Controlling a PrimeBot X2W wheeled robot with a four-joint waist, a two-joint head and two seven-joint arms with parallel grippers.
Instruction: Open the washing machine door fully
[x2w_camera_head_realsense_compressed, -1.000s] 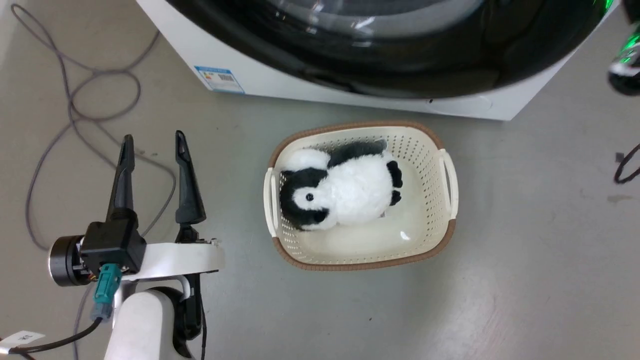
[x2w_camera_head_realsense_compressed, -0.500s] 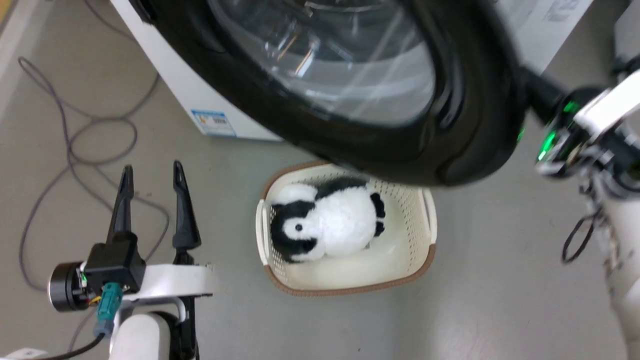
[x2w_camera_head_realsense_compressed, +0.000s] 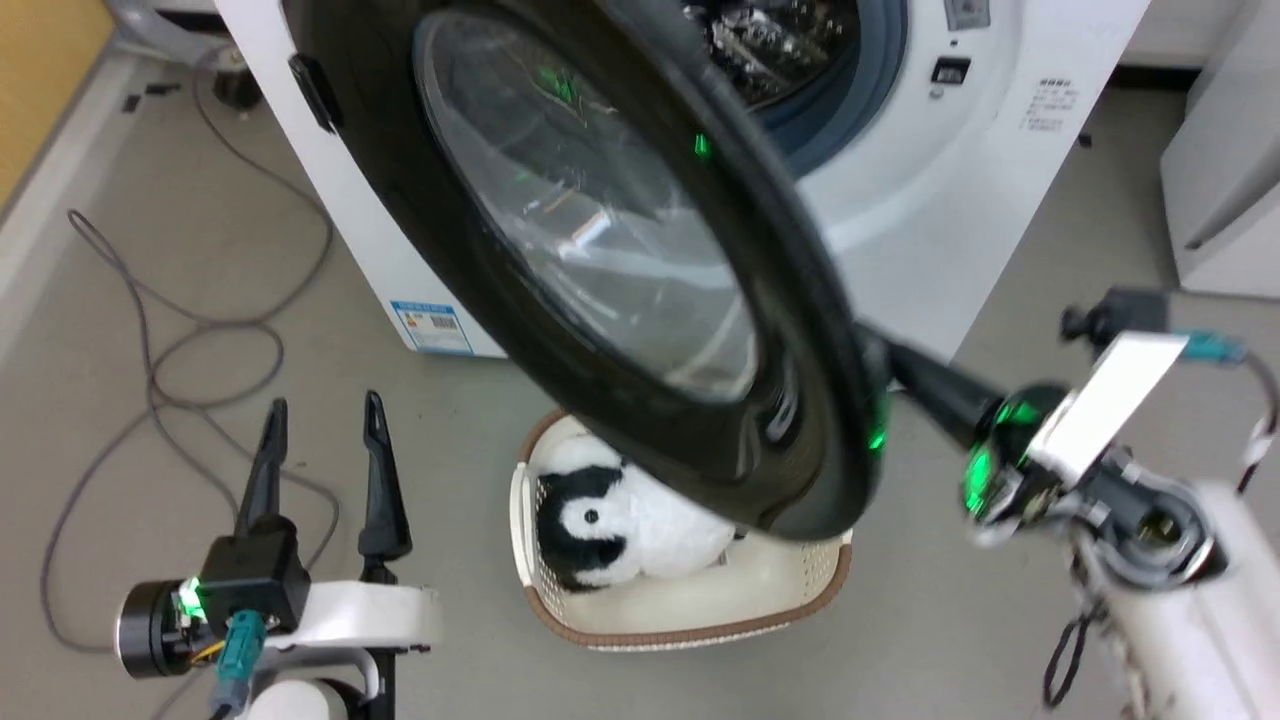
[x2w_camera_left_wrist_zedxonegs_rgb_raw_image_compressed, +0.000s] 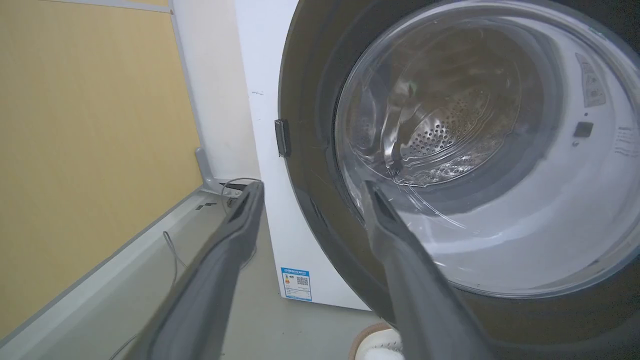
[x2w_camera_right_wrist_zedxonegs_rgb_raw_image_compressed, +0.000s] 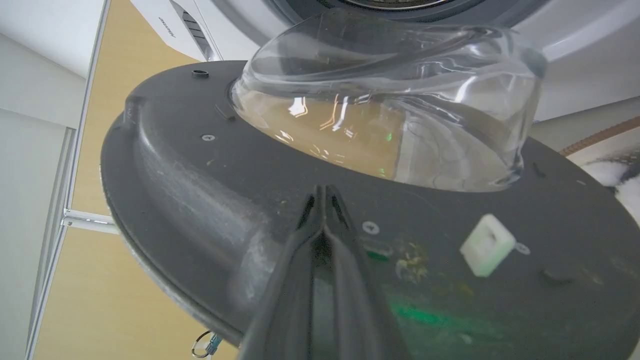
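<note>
Right gripper (x2w_camera_right_wrist_zedxonegs_rgb_raw_image_compressed: 322, 192): fingers pressed together, gripping nothing, tips against the inner face of the door (x2w_camera_head_realsense_compressed: 560, 330). Left gripper (x2w_camera_head_realsense_compressed: 325, 405): fingers spread, holding nothing. The door stands swung out from the washing machine (x2w_camera_head_realsense_compressed: 960, 190), above a basket (x2w_camera_head_realsense_compressed: 700, 637) holding a toy penguin (x2w_camera_head_realsense_compressed: 620, 520).
</note>
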